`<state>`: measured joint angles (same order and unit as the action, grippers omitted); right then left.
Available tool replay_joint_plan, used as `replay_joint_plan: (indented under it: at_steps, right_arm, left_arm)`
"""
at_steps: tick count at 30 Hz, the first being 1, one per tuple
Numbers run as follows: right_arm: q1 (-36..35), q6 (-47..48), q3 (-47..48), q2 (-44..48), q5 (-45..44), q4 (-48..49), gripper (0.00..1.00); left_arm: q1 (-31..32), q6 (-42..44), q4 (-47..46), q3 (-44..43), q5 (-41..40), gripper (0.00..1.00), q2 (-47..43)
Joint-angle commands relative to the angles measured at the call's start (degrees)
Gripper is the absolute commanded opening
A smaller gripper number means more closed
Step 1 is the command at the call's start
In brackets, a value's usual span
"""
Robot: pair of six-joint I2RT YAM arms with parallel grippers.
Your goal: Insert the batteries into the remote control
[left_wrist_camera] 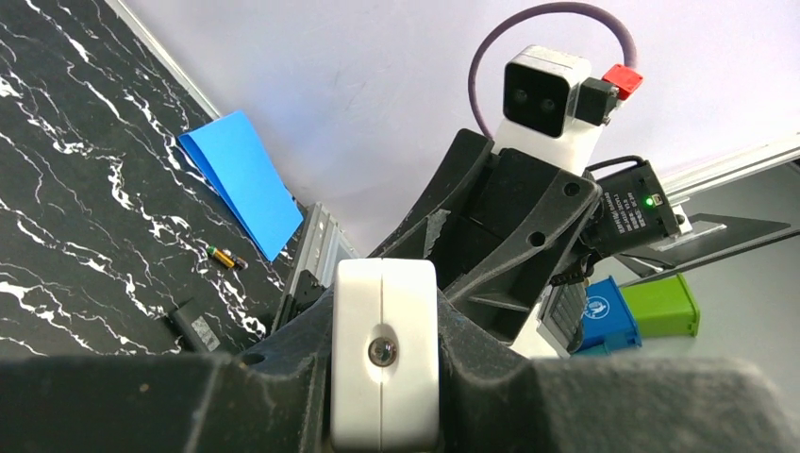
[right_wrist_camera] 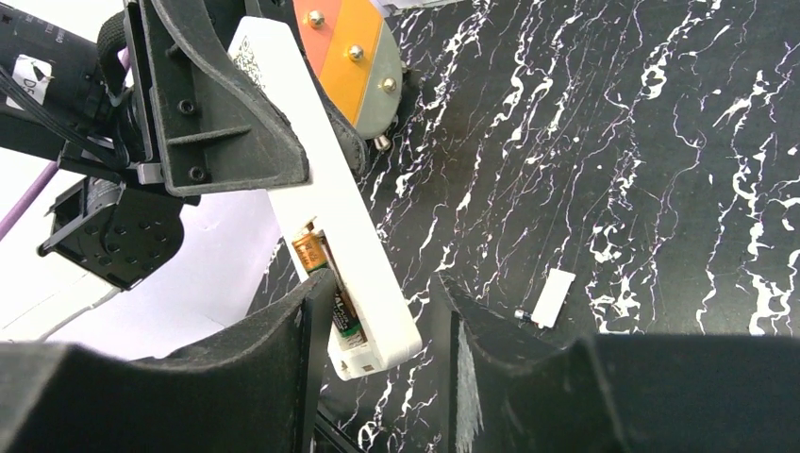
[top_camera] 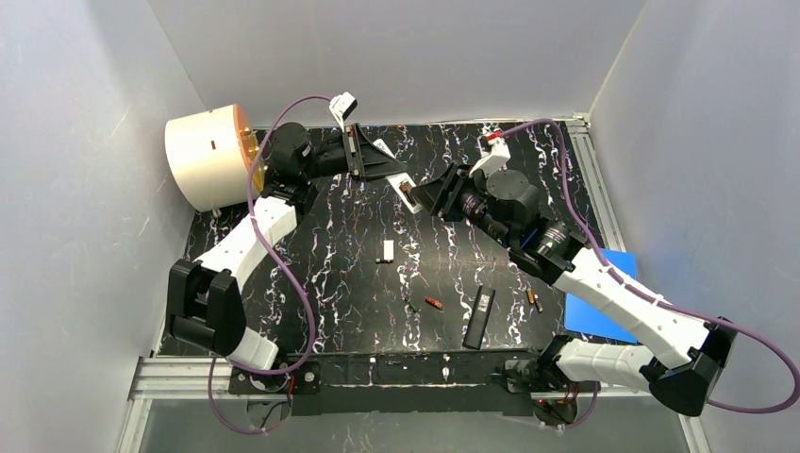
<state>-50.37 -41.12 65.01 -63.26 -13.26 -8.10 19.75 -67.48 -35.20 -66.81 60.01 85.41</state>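
My left gripper (top_camera: 381, 162) is shut on a white remote (top_camera: 397, 175) and holds it in the air over the far part of the table; the remote's end fills the gap between its jaws in the left wrist view (left_wrist_camera: 385, 351). In the right wrist view the remote (right_wrist_camera: 321, 189) has its compartment open, with a gold-and-black battery (right_wrist_camera: 309, 253) and a green-marked part below it (right_wrist_camera: 349, 328). My right gripper (right_wrist_camera: 377, 316) is open and straddles the remote's lower end; it also shows in the top view (top_camera: 422, 195). Loose batteries lie on the table: green (top_camera: 412, 306), red (top_camera: 434, 303), black-and-gold (top_camera: 534, 300).
A white battery cover (top_camera: 387, 251) lies mid-table with a tiny cell beside it (right_wrist_camera: 521, 313). A black remote (top_camera: 479, 316) lies near the front. A blue sheet (top_camera: 599, 302) lies at the right edge. A big white cylinder (top_camera: 203, 156) stands at the far left.
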Motion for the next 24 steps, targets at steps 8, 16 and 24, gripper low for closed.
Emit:
replay_joint_plan:
  at_steps: [8, 16, 24]
  right_arm:
    - [0.2, 1.7, 1.6, -1.4, 1.4, 2.4, 0.5]
    - [1.3, -0.5, 2.2, 0.8, -1.8, 2.7, 0.58]
    - [2.2, -7.4, 0.6, 1.8, 2.0, 7.0, 0.94]
  left_arm:
    - [0.2, -3.8, -6.3, -1.4, 0.7, 0.0, 0.6]
    - [0.2, -3.2, -6.4, -0.6, -1.0, 0.0, 0.5]
    - [0.1, -3.3, -6.4, 0.2, -4.7, 0.0, -0.4]
